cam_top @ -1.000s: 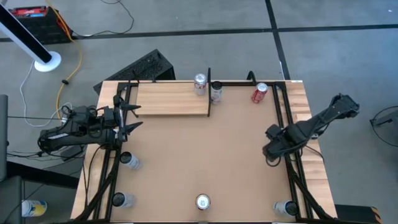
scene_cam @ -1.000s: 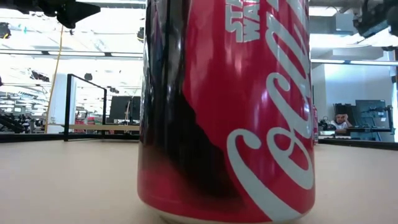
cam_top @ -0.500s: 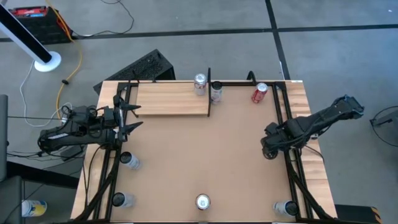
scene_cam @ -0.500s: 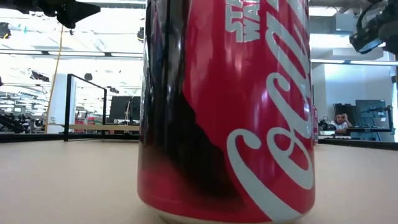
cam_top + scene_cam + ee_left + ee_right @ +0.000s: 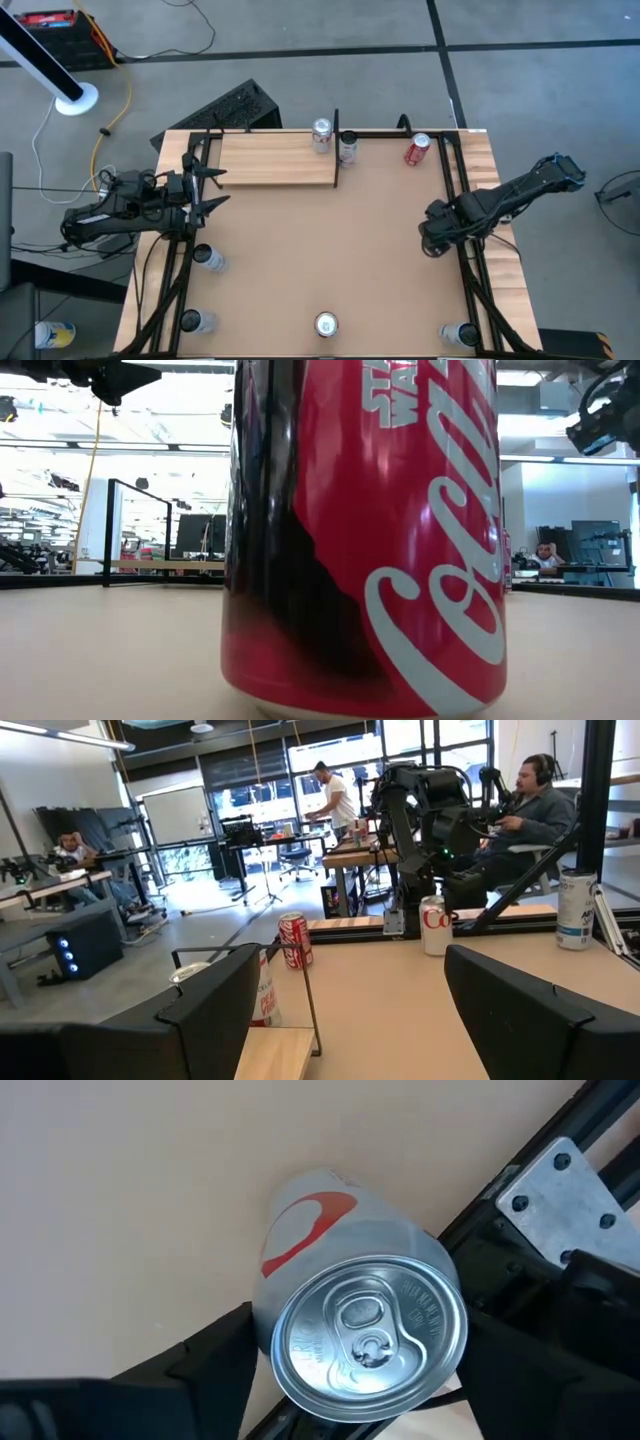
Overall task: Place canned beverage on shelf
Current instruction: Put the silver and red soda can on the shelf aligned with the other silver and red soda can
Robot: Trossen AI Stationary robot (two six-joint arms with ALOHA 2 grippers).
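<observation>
The shelf (image 5: 275,160) is a pale wood plank at the table's far left, with a black upright end piece (image 5: 335,150). A silver can (image 5: 321,133) stands on its far right corner. My right gripper (image 5: 432,238) points down by the table's right rail, closed on an upright silver can with a red mark (image 5: 360,1330). Its fingers (image 5: 200,1370) stand on either side of that can. The gripper hides the can in the high view. My left gripper (image 5: 205,185) is open and empty at the table's left edge, near the shelf's left end.
Another can (image 5: 347,147) stands just right of the end piece, and a red can (image 5: 417,149) at the far right. Several cans stand along the near edge and left side (image 5: 208,258). A red Coca-Cola can (image 5: 365,540) fills the low view. Black rails (image 5: 470,260) line both sides.
My right gripper has come down a little over the silver can at the table's right side, and its arm has shifted slightly. The can has stayed where it was.
</observation>
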